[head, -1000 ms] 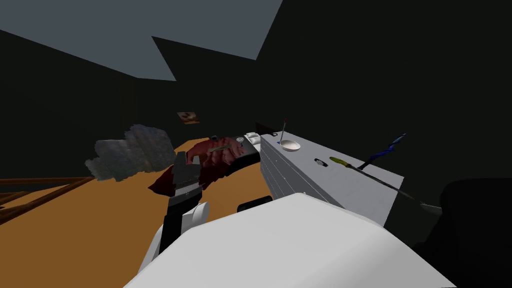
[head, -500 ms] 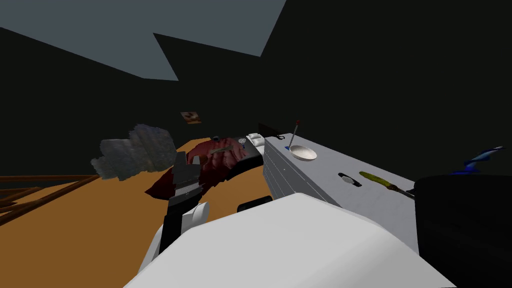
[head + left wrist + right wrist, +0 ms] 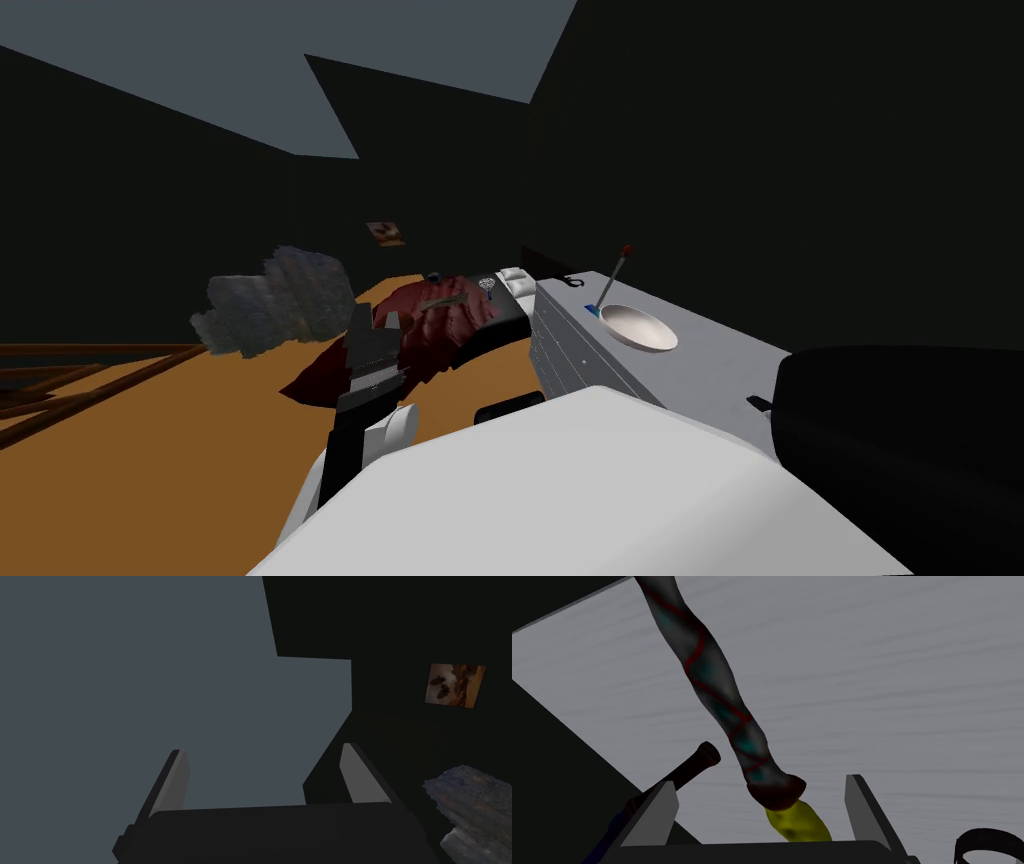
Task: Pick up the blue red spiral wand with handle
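Observation:
The wand (image 3: 712, 676) is a dark grey, wavy shaft with teal patches and a thin red spiral. It ends in a dark collar and a yellow handle (image 3: 799, 823), and lies on a grey cabinet top (image 3: 887, 676). My right gripper (image 3: 759, 780) is open just above it, with the collar and handle between the two fingers and neither finger touching. In the head view my right arm (image 3: 900, 450) is a dark bulk over the cabinet's near right end, hiding the wand. My left gripper (image 3: 263, 748) is open and empty, held up on my left.
A dark rod with a knobbed end (image 3: 692, 763) lies beside the wand, close to one right finger. A black ring (image 3: 987, 841) sits near the other. A white bowl (image 3: 638, 326) with a red-tipped stick stands further along the cabinet (image 3: 700, 360). A bed with a dark red cover (image 3: 440, 320) lies beyond my left arm (image 3: 365, 380).
My view has slid along the cabinet, so the bowl sits nearer and further right. My right arm's dark bulk has come in from the right and now covers the wand.

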Controlling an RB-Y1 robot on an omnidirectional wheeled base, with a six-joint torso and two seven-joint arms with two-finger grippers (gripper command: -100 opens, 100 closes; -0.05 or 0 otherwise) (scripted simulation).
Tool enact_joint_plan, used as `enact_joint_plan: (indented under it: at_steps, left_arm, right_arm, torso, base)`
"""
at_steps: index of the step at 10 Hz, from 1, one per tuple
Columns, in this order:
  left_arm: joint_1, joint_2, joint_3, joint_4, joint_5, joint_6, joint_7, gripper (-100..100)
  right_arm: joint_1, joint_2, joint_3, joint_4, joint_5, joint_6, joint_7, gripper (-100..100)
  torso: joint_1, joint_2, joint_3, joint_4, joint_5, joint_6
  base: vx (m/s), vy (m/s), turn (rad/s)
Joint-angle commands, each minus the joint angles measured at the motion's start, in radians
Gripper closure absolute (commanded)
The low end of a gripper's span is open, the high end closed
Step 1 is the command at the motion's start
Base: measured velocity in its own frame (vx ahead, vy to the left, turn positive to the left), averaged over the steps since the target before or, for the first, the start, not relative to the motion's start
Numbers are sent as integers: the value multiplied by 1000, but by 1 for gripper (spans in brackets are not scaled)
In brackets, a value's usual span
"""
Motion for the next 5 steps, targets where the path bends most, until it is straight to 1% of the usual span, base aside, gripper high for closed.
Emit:
enact_joint_plan:
  at_steps: [1, 2, 3, 4, 5]
  left_arm:
    - [0, 0, 0, 0, 0, 0, 0, 0]
    - [0, 0, 0, 0, 0, 0, 0, 0]
    - [0, 0, 0, 0, 0, 0, 0, 0]
    - [0, 0, 0, 0, 0, 0, 0, 0]
    - [0, 0, 0, 0, 0, 0, 0, 0]
  right_arm:
    - [50, -20, 13, -13, -3, 6, 6, -100]
    - [63, -29, 19, -20, -4, 5, 7, -100]
    - [54, -26, 10, -10, -4, 0, 3, -100]
    - [57, -27, 11, -10, -4, -1, 3, 0]
    - [79, -46, -2, -49, -41, 33, 43, -100]
  torso:
    - [0, 0, 0, 0, 0, 0]
    - [-1, 3, 2, 1, 0, 0]
    - [-1, 6, 3, 1, 0, 0]
    - [1, 9, 6, 2, 0, 1]
    - [2, 12, 7, 3, 0, 1]
  base:
    - [122, -54, 32]
    - [90, -55, 25]
    - [38, -23, 11]
    - [9, -5, 2]
    - [35, -48, -194]
